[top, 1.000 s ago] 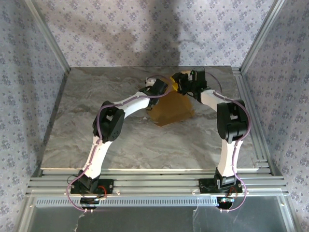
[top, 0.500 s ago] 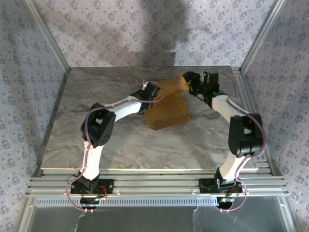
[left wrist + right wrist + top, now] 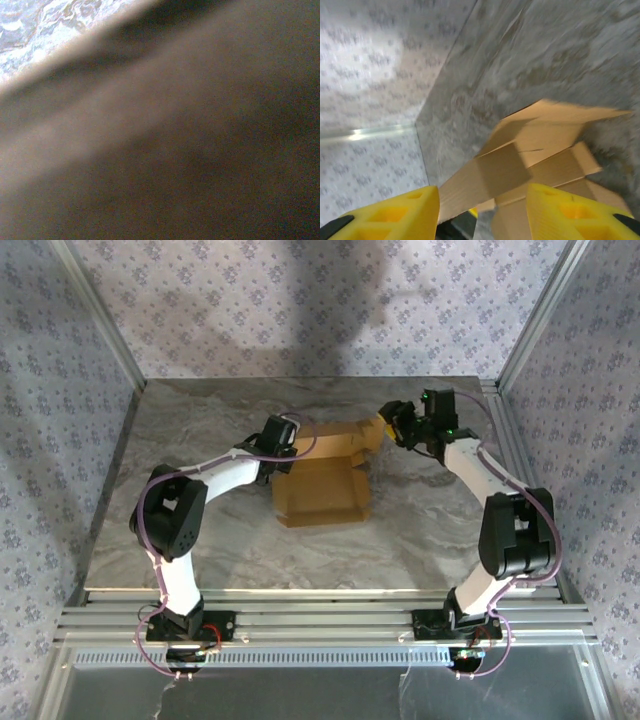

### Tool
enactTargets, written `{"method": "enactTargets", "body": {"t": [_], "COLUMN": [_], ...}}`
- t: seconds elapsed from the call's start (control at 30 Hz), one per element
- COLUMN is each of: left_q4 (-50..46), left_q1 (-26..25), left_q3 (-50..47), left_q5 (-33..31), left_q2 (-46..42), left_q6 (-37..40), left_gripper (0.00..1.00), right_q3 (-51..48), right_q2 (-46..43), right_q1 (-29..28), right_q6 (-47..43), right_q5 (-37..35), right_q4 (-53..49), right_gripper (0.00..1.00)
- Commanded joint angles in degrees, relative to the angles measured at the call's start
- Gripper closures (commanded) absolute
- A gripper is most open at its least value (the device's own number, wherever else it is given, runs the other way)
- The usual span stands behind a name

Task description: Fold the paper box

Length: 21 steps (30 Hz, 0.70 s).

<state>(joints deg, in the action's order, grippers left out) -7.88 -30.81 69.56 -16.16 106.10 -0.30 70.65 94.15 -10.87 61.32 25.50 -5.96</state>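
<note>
The paper box (image 3: 322,485) is a tan cardboard piece, partly folded, lying mid-table with flaps raised along its far side. My left gripper (image 3: 288,445) sits at the box's far left corner. Blurred brown cardboard (image 3: 190,150) presses close against the left wrist camera and hides the fingers, so the left gripper appears shut on that edge. My right gripper (image 3: 388,426) is at the box's far right flap. In the right wrist view its yellow fingers (image 3: 395,212) stand apart, open, and a raised flap (image 3: 490,180) passes between them.
The marble table (image 3: 200,510) has free room to the left of the box and in front of it. Patterned walls (image 3: 60,440) and aluminium frame posts (image 3: 525,330) enclose the back and both sides. A metal rail (image 3: 320,618) runs along the near edge.
The box has slid left and turned square to the table, moving together with my left gripper. My right gripper has stayed by the far right flap while its arm swung outward to the right.
</note>
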Motion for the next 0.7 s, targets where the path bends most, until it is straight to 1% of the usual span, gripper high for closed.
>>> {"method": "enactTargets", "body": {"t": [0.0, 0.07, 0.17, 0.3, 0.43, 0.6, 0.67], "left_q4": [-1.8, -1.5, -0.9, -0.3, 0.1, -0.4, -0.7], "left_q1": [-0.1, -0.1, -0.1, -0.4, -0.7, -0.8, -0.9], "left_q3": [-1.4, -1.5, -1.6, -1.5, -1.4, -0.9, -0.3], "left_q5": [1.2, 0.5, -0.1, -0.6, -1.0, -1.3, -1.1], "left_q2": [-1.1, -1.2, -1.1, -0.5, -0.2, 0.1, 0.4], "left_q6": [6.0, 6.1, 6.0, 6.3, 6.9, 7.1, 7.3], "left_gripper": [1.0, 1.0, 1.0, 1.0, 1.0, 1.0, 1.0], "right_q3": [6.6, 9.2, 13.2, 18.0, 18.7, 21.9, 21.6], "right_q2": [3.1, 4.8, 8.5, 11.9, 13.9, 16.7, 16.6], "right_q1": [-2.5, -3.4, -3.6, -4.6, -4.8, -5.6, -6.0], "right_q6": [-5.5, -8.1, -9.9, -14.0, -15.7, -16.1, -15.8], "right_q5": [0.1, -0.9, 0.2, -1.4, -0.8, 0.9, 0.9], "right_q4": [-10.5, -13.0, -15.6, -22.5, -22.8, -23.6, -23.6], "right_gripper": [0.49, 0.48, 0.47, 0.47, 0.48, 0.52, 0.52]}}
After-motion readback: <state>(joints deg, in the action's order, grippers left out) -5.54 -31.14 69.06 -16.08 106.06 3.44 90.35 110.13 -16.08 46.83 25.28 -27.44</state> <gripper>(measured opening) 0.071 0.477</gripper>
